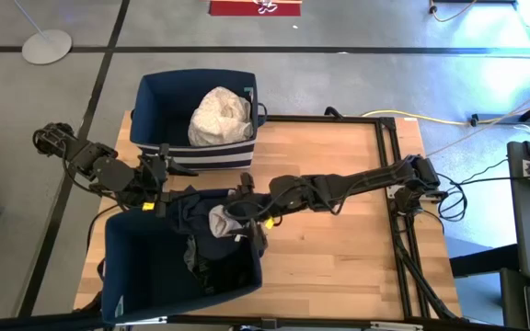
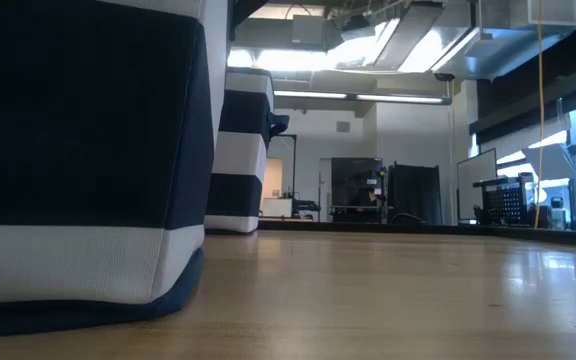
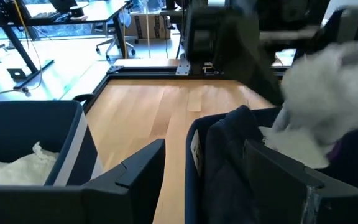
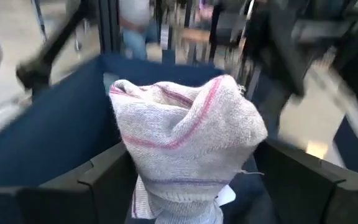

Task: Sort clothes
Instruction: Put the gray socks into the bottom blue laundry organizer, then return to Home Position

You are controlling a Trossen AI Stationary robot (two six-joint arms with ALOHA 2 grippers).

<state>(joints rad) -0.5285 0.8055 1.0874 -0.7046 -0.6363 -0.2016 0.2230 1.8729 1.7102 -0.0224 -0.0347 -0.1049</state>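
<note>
The right tool (image 1: 237,223) reaches over the near navy fabric bin (image 1: 127,276) at the front edge of the light wooden desk (image 1: 339,248). Between its dark fingers (image 4: 98,180) sits a grey knitted sock with pink stripes (image 4: 185,130), bunched into a soft lump just above the bin's dark contents. In the right wrist view the fingers touch the sock on either side, so the tool looks closed on it, the sock pinched between them rather than lying loose. Under the sock lie dark navy and black garments (image 1: 214,262), heaped inside this bin and draped over its rim.

The left tool (image 1: 159,184) waits between the two bins, fingers spread and holding nothing.

The far navy bin with white stripes (image 1: 159,119) stands at the back of the desk and holds a crumpled pile of white and cream clothes (image 1: 221,117). The bare desk top stretches away to the right of both bins
</note>
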